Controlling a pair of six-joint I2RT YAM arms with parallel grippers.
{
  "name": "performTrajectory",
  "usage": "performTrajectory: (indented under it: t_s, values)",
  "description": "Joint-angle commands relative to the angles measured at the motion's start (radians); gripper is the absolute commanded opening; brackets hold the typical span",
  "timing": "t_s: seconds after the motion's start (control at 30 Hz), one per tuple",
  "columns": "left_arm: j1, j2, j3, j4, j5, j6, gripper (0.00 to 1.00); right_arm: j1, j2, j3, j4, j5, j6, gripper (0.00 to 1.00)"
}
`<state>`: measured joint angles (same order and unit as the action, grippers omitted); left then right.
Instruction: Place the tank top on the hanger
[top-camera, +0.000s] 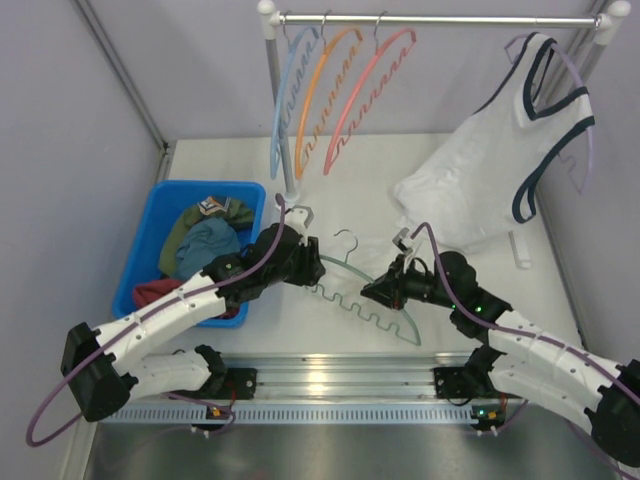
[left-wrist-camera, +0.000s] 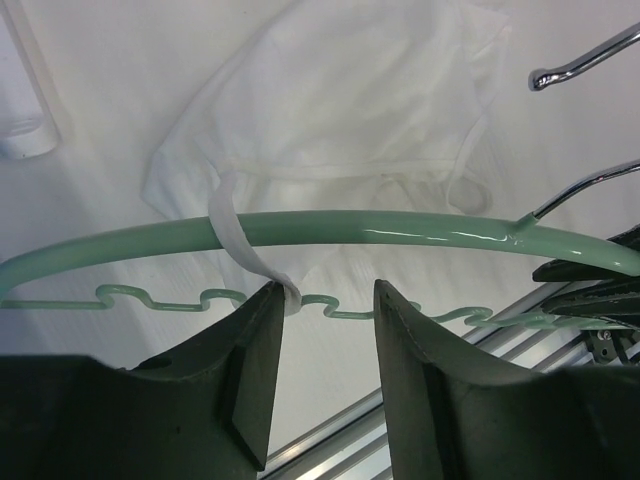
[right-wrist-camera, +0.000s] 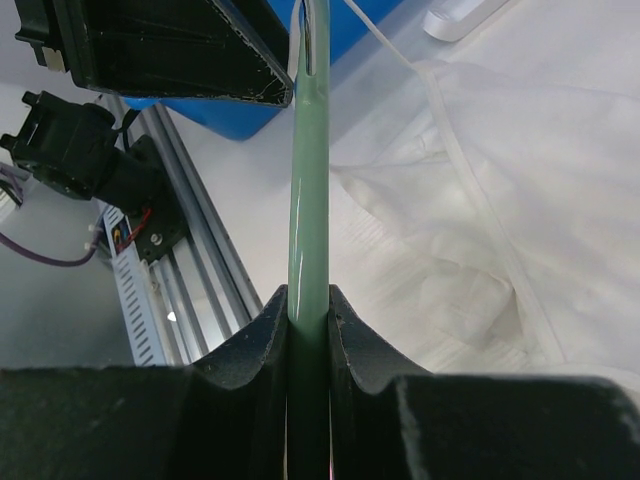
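Right gripper (right-wrist-camera: 308, 310) pinched tight on the hanger (right-wrist-camera: 308, 200). Left gripper (left-wrist-camera: 325, 330) partly open, gripping nothing. Just beyond it, tank top (left-wrist-camera: 330, 110), crumpled, one strap (left-wrist-camera: 232, 225) looped over hanger beside its left fingertip. Likely thin, light, limp; best pinched at strap.

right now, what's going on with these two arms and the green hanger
The right gripper is clamped on the green hanger. One strap of the white tank top is looped over its top bar. The left gripper is open right by that strap; the rest of the top lies on the table.
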<state>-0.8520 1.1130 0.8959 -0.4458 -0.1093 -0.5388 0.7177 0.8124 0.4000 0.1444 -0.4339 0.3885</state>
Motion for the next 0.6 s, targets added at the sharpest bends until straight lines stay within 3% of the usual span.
performTrajectory:
  t_s: [0.0, 0.57]
  values:
    - [-0.004, -0.028, 0.02, 0.059, -0.017, 0.028, 0.47, 0.014, 0.002, 0.005, 0.153, -0.026, 0.006, 0.0]
    - [-0.007, -0.073, 0.001, 0.197, 0.102, 0.149, 0.54, 0.014, 0.013, -0.026, 0.187, -0.029, 0.013, 0.0]
